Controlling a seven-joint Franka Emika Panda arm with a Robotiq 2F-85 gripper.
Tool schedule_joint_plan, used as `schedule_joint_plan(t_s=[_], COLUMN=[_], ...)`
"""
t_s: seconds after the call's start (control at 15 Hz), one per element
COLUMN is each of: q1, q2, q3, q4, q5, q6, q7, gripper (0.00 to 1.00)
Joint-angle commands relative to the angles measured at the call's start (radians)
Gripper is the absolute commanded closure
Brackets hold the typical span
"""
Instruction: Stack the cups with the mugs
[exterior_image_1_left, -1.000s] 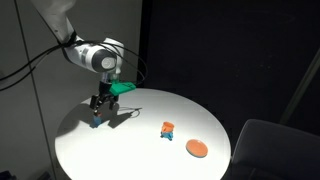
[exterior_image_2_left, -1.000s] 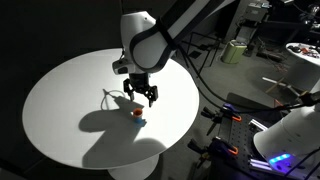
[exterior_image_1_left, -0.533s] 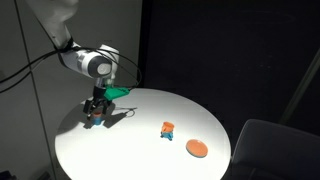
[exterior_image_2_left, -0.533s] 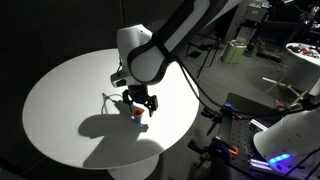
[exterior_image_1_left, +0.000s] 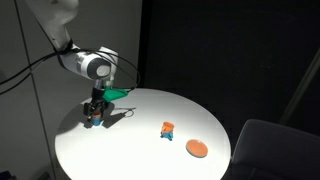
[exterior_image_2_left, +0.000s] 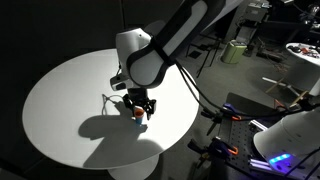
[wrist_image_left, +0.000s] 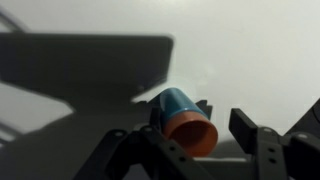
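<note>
The cup (wrist_image_left: 183, 115), blue with an orange rim, lies tilted between my gripper's (wrist_image_left: 200, 128) fingers in the wrist view. The right finger (wrist_image_left: 243, 122) still stands a little apart from its rim; the left one is right beside it. In both exterior views the gripper (exterior_image_1_left: 95, 118) (exterior_image_2_left: 138, 110) is down at the white round table (exterior_image_1_left: 140, 155), around the cup (exterior_image_2_left: 137, 114). The mug (exterior_image_1_left: 168, 129), orange above and light blue below, stands upright well to the side of the gripper, near the table's middle.
A flat orange disc (exterior_image_1_left: 197, 148) lies on the table beyond the mug. A grey chair (exterior_image_1_left: 275, 150) stands beside the table. Cables and lab equipment (exterior_image_2_left: 270, 120) crowd the floor off the table's edge.
The gripper has come down over the cup, and its fingers now stand lower and closer around it. The mug and the disc have not moved.
</note>
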Motion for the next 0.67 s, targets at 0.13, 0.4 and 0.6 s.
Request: schedule_joint_plan(t_s=[0.13,0.4,0.6], q1=[-0.016,-0.009,-0.010], q2=[-0.001,-0.035,-0.086], q3=[0.007,0.002,0.000], q4=[0.007,-0.017,-0.044], q5=[0.008,0.001,0.013], q6=[0.022,0.047,0.056], q7=[-0.028,-0.002,0.030], gripper=[0.75,0.80,0.80])
